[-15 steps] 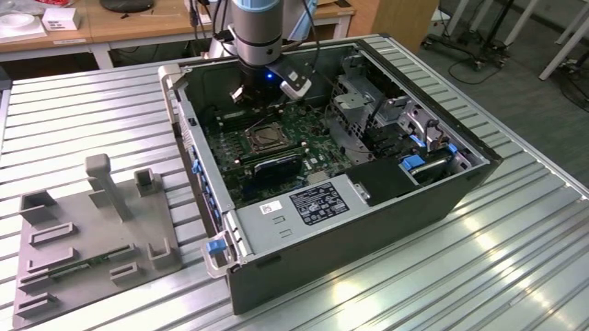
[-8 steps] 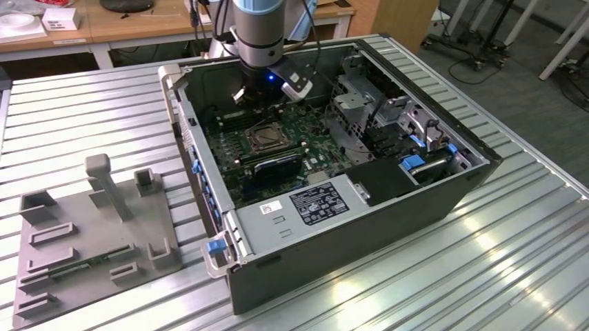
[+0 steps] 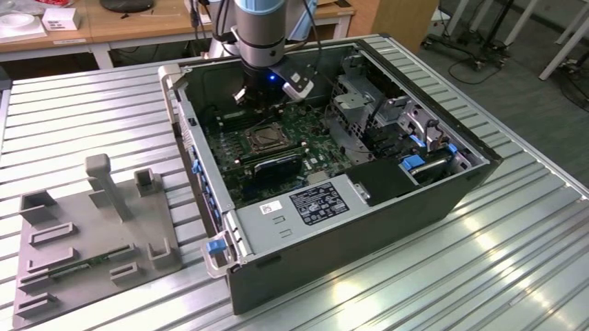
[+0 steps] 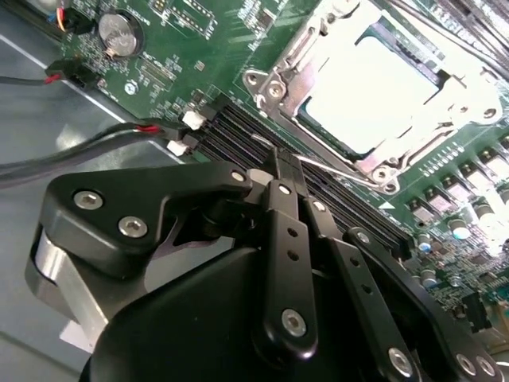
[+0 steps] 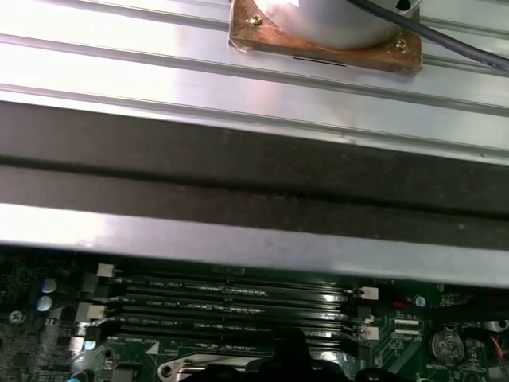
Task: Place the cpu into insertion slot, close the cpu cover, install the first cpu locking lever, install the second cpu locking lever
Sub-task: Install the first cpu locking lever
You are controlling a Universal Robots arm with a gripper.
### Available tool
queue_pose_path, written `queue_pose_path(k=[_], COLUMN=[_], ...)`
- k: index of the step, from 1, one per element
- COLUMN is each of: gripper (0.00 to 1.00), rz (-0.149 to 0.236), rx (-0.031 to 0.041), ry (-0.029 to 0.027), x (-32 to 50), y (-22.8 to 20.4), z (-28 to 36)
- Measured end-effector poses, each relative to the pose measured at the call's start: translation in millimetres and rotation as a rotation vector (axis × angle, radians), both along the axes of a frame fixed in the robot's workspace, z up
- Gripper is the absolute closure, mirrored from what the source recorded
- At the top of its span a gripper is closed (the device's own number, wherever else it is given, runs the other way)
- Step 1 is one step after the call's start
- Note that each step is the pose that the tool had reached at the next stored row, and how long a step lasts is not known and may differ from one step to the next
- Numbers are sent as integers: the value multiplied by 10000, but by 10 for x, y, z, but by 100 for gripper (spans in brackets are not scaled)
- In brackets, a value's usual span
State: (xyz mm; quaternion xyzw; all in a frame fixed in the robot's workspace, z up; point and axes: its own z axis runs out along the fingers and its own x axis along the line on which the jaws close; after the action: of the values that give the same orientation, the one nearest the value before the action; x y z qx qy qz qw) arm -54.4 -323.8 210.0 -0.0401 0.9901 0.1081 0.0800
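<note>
- One small flat square silver-topped cpu [image 4: 374, 87] lies flat in the dark-framed insertion slot [image 3: 252, 138] on the green circuit board [image 4: 207, 48], edges square with the socket's.
- Thin silver cpu cover [image 4: 290, 60] lies shut around it.
- Our black gripper [image 4: 288, 163] has its jaws pressed together at a thin silver wire lever [image 4: 342, 173] lying along the black memory slots [image 4: 238, 127].
- We cannot read print on the white label [image 3: 318, 202].

Bright room light; glare whitens the cpu [image 4: 374, 91], table slats [image 3: 478, 262] gleam
</note>
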Motion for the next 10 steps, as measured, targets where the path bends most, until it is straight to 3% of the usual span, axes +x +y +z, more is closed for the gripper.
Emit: queue_pose_path(k=[6, 10], gripper=[89, 89], rz=[-80, -118], rx=[-3, -5], ry=[7, 8], x=[82, 91], y=[0, 0], z=[-24, -34])
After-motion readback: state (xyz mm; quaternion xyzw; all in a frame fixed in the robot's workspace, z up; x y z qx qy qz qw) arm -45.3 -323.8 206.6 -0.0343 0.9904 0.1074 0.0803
